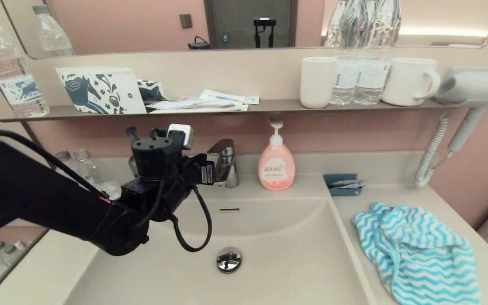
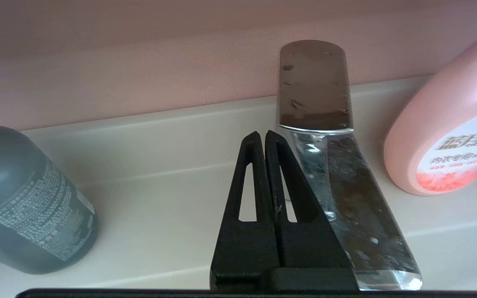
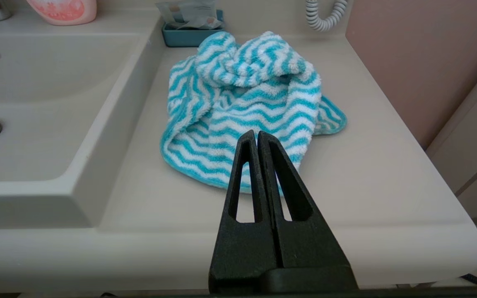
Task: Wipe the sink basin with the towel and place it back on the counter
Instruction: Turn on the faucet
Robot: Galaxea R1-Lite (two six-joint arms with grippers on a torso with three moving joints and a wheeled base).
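The turquoise-and-white zigzag towel lies crumpled on the beige counter, right of the sink basin. The basin holds only its chrome drain plug and overflow slot. My right gripper is shut and empty, hovering at the counter's front edge just short of the towel; it is outside the head view. My left gripper is shut and empty, raised over the basin's back left, its tips beside the chrome faucet.
A pink soap bottle stands right of the faucet. A blue tray sits behind the towel. Bottles stand at the back left. The wall shelf carries cups and bottles; a hair dryer hangs at the right.
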